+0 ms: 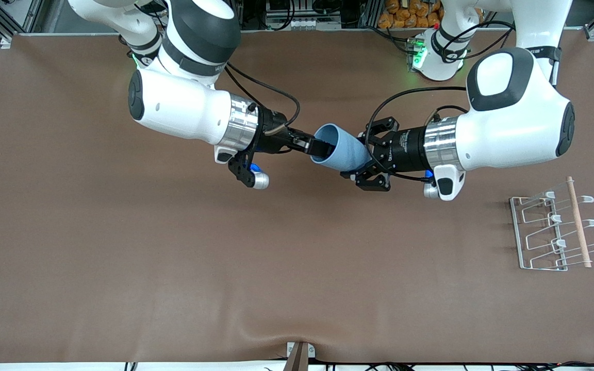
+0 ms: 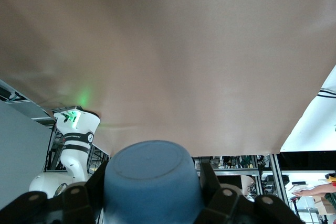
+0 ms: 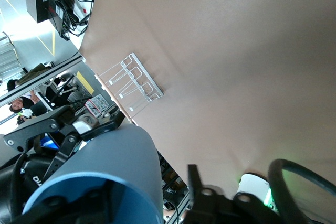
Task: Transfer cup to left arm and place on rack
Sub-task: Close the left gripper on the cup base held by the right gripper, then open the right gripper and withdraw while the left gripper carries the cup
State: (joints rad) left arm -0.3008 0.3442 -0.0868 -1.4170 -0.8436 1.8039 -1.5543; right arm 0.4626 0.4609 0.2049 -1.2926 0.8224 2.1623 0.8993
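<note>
Handover mid-air: cup (image 1: pixel 341 150) lying sideways between both grippers, over the middle of the table (image 1: pixel 121 247).
Left gripper (image 1: pixel 366 152) clamped tight around the cup's closed base end; right gripper (image 1: pixel 320 148) has one finger inside the open rim, whether it grips or has let go I cannot tell; cup looks light, stiff thin plastic, smooth so likely slippery, tapered so a squeeze near the base could slide off; better hold mid-wall or at the rim; rack (image 1: pixel 557 229) sits empty at the left arm's end, well apart.
</note>
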